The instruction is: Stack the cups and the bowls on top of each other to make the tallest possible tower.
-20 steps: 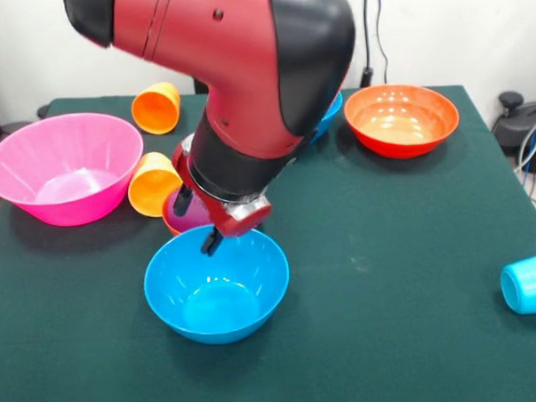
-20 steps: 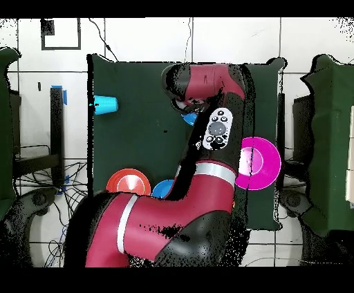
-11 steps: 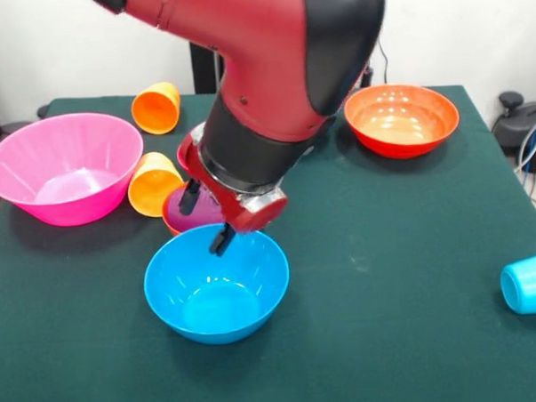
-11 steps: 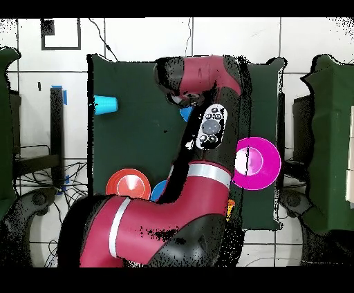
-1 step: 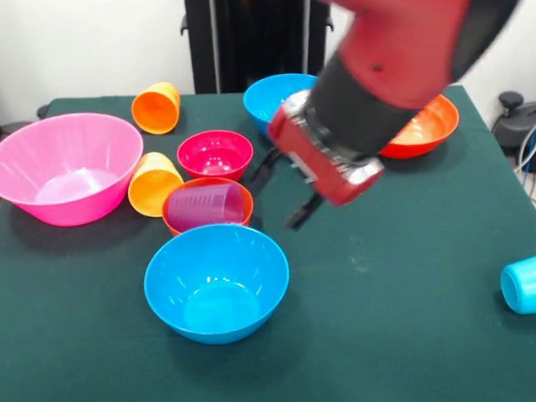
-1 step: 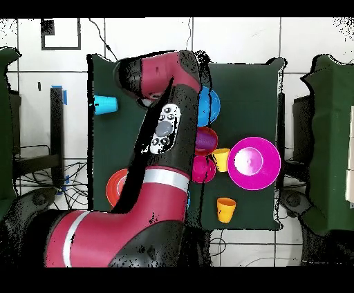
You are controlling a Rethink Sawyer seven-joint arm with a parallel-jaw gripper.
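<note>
My gripper [image 5: 283, 191] hangs open and empty over the green table [image 5: 405, 275], to the right of the small orange bowl [image 5: 207, 223]. The purple cup [image 5: 206, 205] lies on its side in that bowl. A blue bowl [image 5: 216, 282] sits just in front of them and a small magenta bowl [image 5: 214, 154] behind. Further left are a yellow-orange cup [image 5: 152, 183] on its side, an orange cup [image 5: 156, 107] and the large pink bowl [image 5: 64, 167]. A second blue bowl [image 5: 277, 94] stands at the back. My arm partly hides the orange-red bowl [image 5: 429, 123].
A light blue cup [image 5: 530, 283] lies on its side at the table's right edge, seen in the overhead view as the light blue cup [image 6: 106, 104] at the upper left. The pink bowl [image 6: 254, 163] stands near the opposite edge there. Cables hang beyond the table's right side.
The arm has swung right and away from the spot over the purple cup and near blue bowl. That uncovers the magenta bowl and the far blue bowl. The gripper stays open.
</note>
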